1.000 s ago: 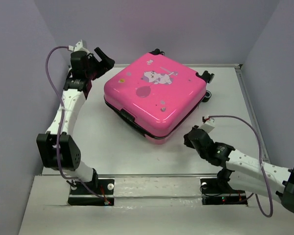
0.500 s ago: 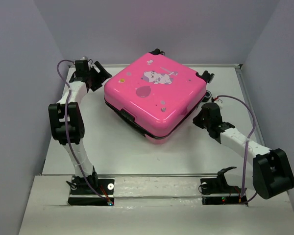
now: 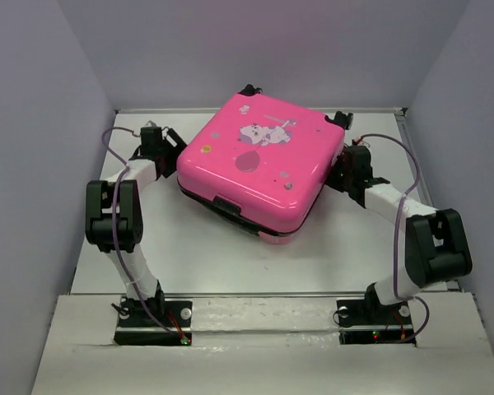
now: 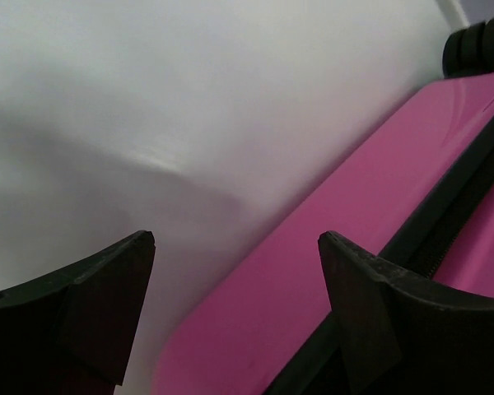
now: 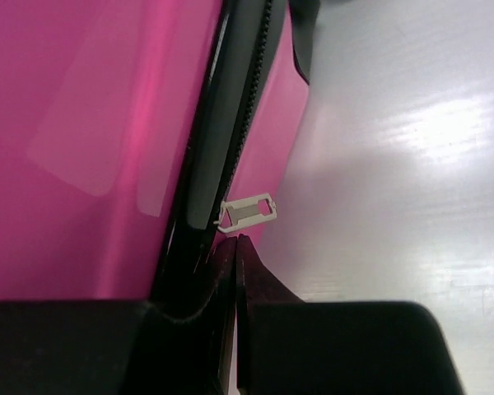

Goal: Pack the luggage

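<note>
The luggage point(image 3: 259, 160), a bright pink hard-shell suitcase with a cartoon print, lies flat and closed in the middle of the table. My left gripper point(image 3: 166, 148) is open at its left side. In the left wrist view the jaws point(image 4: 237, 239) stand wide apart, just short of the pink shell point(image 4: 354, 230) and its black seam. My right gripper point(image 3: 346, 169) is shut at the right side. In the right wrist view its tips point(image 5: 235, 240) sit just below the pale zipper pull point(image 5: 247, 212), which hangs free on the black zipper track point(image 5: 230, 107). The suitcase's inside is hidden.
Black caster wheels show at the suitcase's back corners point(image 3: 339, 119) point(image 3: 249, 89), and one shows in the left wrist view point(image 4: 477, 45). A black handle point(image 3: 228, 204) sits on the near side. Grey walls close in the white table point(image 3: 189, 255) on three sides.
The left gripper has moved down to the suitcase's left side. The suitcase has turned and shifted slightly. The right gripper has gone from the front right to the right edge.
</note>
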`<state>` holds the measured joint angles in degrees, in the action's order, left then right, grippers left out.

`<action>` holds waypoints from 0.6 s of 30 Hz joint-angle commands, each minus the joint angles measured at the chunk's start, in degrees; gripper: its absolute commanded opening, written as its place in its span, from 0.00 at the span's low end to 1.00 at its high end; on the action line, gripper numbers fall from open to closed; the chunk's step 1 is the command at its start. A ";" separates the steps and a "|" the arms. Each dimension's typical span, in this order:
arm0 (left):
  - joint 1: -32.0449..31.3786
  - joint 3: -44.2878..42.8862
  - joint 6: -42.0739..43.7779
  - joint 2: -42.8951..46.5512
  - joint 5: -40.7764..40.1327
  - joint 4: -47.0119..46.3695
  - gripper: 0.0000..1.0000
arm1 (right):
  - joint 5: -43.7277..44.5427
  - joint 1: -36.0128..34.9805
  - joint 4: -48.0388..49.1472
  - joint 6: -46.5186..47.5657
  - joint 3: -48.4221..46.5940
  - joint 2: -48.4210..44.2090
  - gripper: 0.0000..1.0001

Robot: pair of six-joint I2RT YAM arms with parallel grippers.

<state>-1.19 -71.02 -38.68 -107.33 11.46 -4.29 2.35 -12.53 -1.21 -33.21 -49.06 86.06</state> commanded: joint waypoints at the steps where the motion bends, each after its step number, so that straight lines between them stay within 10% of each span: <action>1: -5.84 15.62 -1.93 12.74 6.29 -6.77 0.92 | -20.26 -2.23 8.24 2.89 -10.17 4.98 0.07; 9: -7.86 36.64 -5.44 36.09 4.62 -13.72 0.92 | -36.16 -3.46 2.81 4.29 -24.84 16.58 0.18; 18: -8.74 31.95 -3.17 50.54 3.05 -4.61 0.93 | -36.73 -4.08 -4.84 4.38 -36.98 21.88 0.73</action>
<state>-3.73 -30.02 -43.51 -61.39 1.39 -5.65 -14.63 -9.06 -4.60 -24.93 -79.09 112.40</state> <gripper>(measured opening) 0.916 0.654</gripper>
